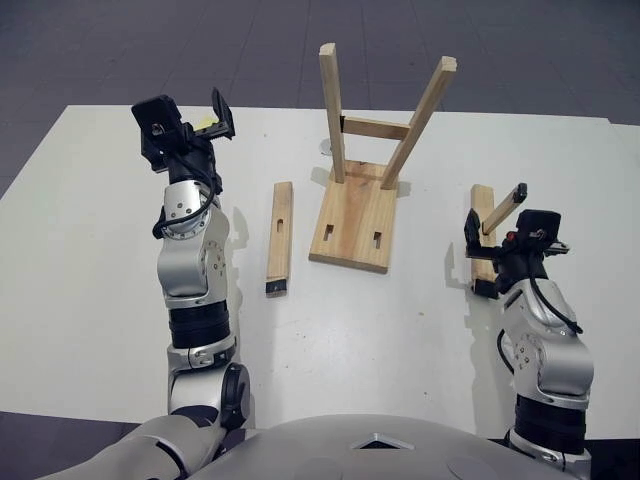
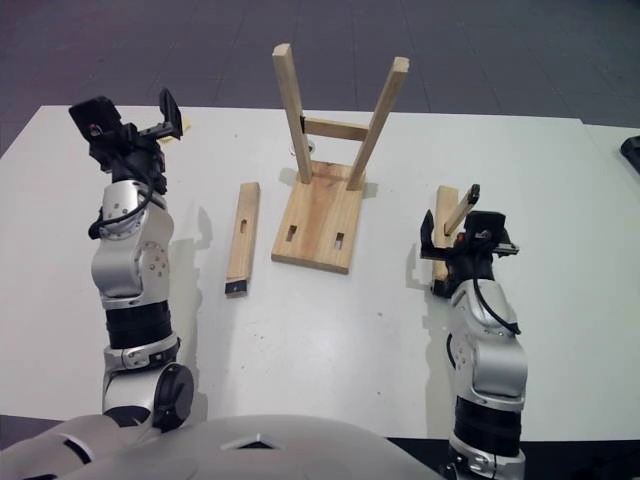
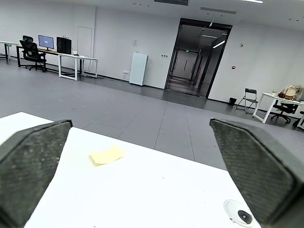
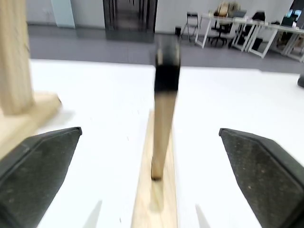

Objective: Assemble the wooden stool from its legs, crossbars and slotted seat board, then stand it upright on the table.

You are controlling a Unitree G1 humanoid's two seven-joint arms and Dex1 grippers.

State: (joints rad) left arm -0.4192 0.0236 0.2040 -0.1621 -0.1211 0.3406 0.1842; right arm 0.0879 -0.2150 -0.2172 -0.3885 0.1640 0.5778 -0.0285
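Note:
The slotted seat board lies flat mid-table with two legs standing up from its far end, joined by a crossbar. A loose leg lies to its left. On the right, another leg lies flat with a short crossbar sticking up from it. My right gripper is open above that leg's near part, its fingers on either side of it without touching. My left gripper is open and held up over the table's far left, holding nothing.
A yellow sticky note lies on the white table ahead of the left gripper. A round cable grommet sits behind the seat board. The table's near half is bare. Office floor, desks and chairs lie beyond the far edge.

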